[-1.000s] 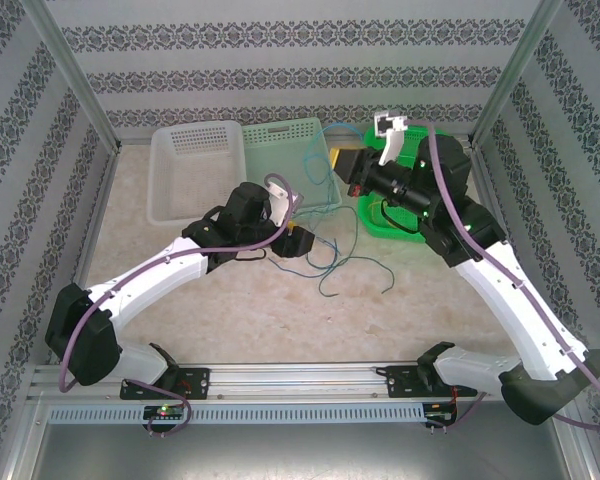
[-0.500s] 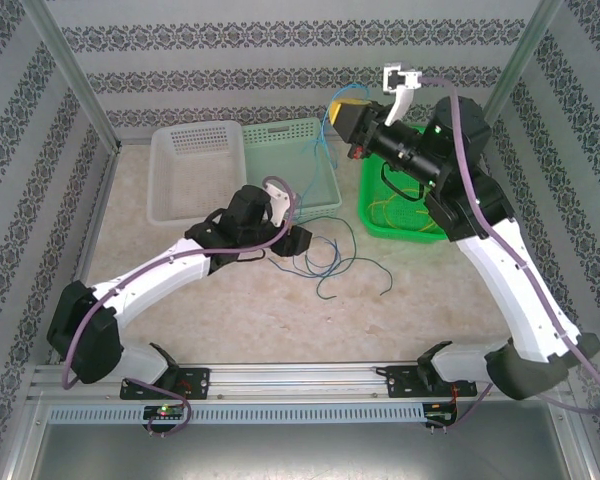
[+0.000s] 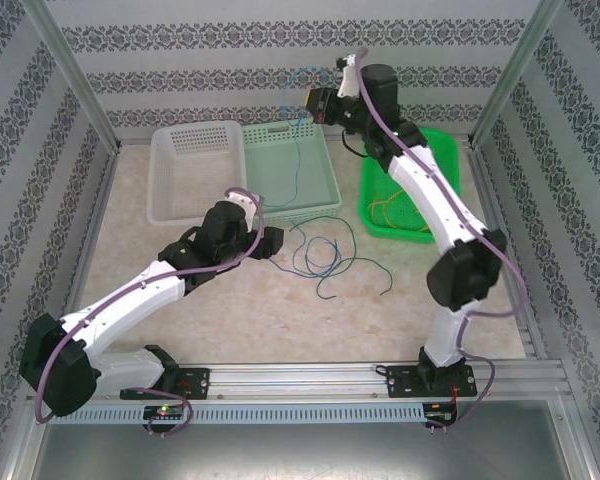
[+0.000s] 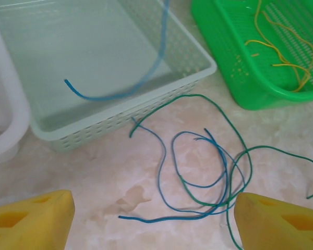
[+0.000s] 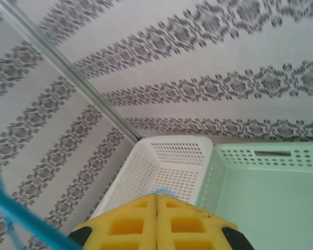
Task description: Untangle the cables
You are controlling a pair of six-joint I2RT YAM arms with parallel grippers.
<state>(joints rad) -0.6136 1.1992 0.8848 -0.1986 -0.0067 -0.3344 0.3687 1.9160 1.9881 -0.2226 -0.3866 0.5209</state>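
The cables [image 4: 208, 177] lie in a blue-green tangle on the table [image 4: 94, 172], thin, light and floppy (they snag), so I'd pinch one loose end. My left gripper [image 4: 156, 221] gapes wide near them. My right gripper [image 5: 156, 200] pinches a blue cable [image 4: 115, 96] dangling into the pale basket [image 4: 208, 65].

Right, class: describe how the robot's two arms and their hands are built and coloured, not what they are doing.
The left arm and right arm both have white shells between bulky black joints, with a mauve cable running alongside each. The left hand and right hand carry blocky yellow fingers with moulded hollows.
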